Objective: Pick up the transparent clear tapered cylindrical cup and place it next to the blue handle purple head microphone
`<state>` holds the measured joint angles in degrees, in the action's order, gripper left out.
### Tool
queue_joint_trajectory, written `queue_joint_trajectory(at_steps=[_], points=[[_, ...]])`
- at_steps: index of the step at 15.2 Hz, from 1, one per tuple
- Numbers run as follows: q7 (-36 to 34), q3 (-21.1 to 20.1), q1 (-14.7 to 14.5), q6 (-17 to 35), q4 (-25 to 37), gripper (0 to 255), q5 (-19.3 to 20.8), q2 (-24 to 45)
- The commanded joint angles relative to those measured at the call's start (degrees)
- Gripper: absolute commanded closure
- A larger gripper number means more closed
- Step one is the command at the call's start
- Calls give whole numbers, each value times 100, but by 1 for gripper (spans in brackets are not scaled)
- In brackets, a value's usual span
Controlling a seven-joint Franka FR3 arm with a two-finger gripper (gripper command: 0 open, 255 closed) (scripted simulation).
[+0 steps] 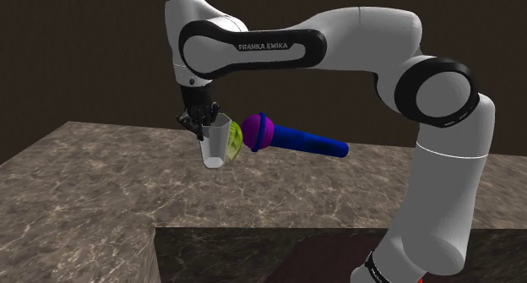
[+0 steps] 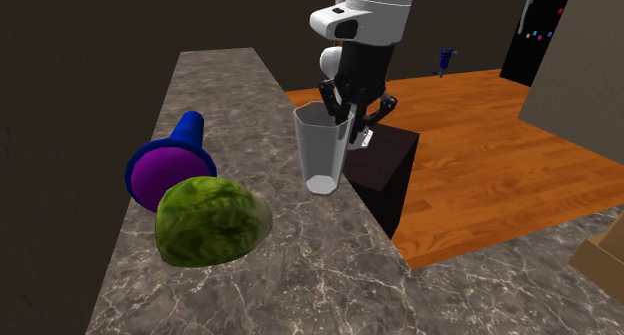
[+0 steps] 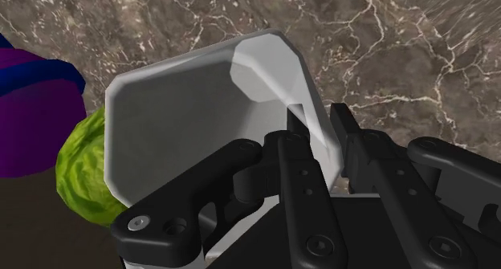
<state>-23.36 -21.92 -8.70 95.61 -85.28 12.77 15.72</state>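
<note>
A clear tapered cup (image 1: 218,144) (image 2: 322,151) (image 3: 193,123) stands upright over the marble counter, with its base at or just above the surface; I cannot tell which. My gripper (image 1: 203,123) (image 2: 347,115) (image 3: 321,135) is shut on the cup's rim wall, one finger inside and one outside. The microphone, with a purple head (image 1: 256,131) (image 2: 160,178) (image 3: 28,123) and a blue handle (image 1: 308,142) (image 2: 188,131), lies on the counter close beside the cup. A green leafy ball (image 1: 237,138) (image 2: 212,221) (image 3: 84,175) sits between the cup and the purple head.
The marble counter (image 1: 84,188) (image 2: 260,283) has its edge just beyond the cup in the second exterior view. Past that edge are the dark stand (image 2: 388,168) and a wooden floor (image 2: 480,153). A dark wall runs along the counter behind the microphone.
</note>
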Motion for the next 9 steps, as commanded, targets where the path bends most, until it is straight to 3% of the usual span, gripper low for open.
queue_joint_trajectory(at_steps=[1, 9], points=[[24, -1, -7, -142, 148, 255, -1, 4], [88, -15, -87, -805, 920, 255, 34, 114]])
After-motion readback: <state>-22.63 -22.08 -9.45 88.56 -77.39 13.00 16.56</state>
